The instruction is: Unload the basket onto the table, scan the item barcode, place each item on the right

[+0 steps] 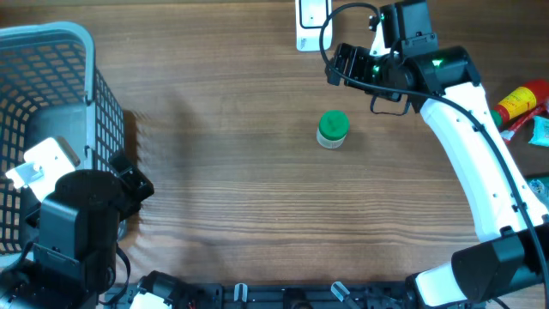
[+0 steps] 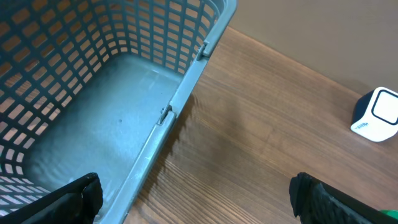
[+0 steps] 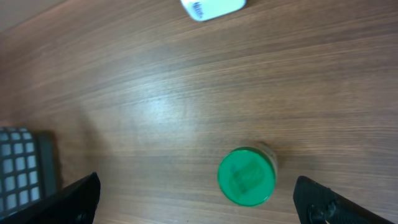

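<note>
The item is a small jar with a green lid (image 1: pixel 333 128), standing upright near the middle of the wooden table. In the right wrist view the lid (image 3: pixel 247 176) faces the camera. My right gripper (image 3: pixel 199 205) hangs open above the table, with the jar still ahead of and below its wide-spread fingers (image 3: pixel 74 199), untouched. In the overhead view that gripper (image 1: pixel 341 67) is up and right of the jar. A white barcode scanner (image 1: pixel 310 21) stands at the table's far edge. My left gripper (image 2: pixel 199 202) is open and holds nothing, over the basket's rim.
A blue-grey plastic basket (image 1: pixel 81 39) fills the left side; its rim (image 2: pixel 180 93) runs diagonally under my left wrist. The white scanner (image 2: pixel 376 115) shows far off in that view. A red bottle (image 1: pixel 519 99) and a teal packet (image 1: pixel 540 129) lie at the right edge.
</note>
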Robot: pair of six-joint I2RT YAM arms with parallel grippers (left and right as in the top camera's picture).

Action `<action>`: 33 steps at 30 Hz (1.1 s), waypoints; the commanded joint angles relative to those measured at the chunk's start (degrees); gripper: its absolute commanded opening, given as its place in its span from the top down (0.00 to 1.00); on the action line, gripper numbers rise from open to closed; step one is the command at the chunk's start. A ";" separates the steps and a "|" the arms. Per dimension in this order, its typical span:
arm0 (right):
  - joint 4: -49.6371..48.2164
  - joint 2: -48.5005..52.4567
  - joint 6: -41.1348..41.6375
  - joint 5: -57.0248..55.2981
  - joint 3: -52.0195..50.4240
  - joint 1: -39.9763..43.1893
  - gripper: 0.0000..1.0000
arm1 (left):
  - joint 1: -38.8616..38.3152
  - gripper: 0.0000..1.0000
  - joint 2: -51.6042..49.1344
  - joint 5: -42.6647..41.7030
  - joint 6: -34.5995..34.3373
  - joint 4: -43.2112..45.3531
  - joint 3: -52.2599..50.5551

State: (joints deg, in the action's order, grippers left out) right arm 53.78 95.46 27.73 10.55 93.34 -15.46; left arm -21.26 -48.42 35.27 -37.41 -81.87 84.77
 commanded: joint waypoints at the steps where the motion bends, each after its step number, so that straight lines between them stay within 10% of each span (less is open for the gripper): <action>1: 1.11 0.04 -0.76 2.80 -0.20 -0.11 0.00 | 0.17 0.00 -0.04 -0.07 -0.79 0.13 0.48; 13: 6.38 0.04 -4.00 -3.58 -0.20 -0.07 0.00 | 0.17 0.00 -0.04 -0.07 -0.76 0.13 0.48; 21: 5.90 0.31 -32.85 -12.28 -0.24 -0.07 0.00 | 0.17 0.00 -0.04 -0.07 -0.76 0.13 0.48; 33: 6.12 15.72 -55.71 7.58 -0.24 -0.50 0.00 | 0.17 0.00 -0.04 -0.07 -0.76 0.13 0.48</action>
State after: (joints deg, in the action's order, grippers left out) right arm 60.16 108.22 -20.51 12.49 93.25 -15.62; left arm -21.26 -48.42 35.27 -37.41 -81.87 84.77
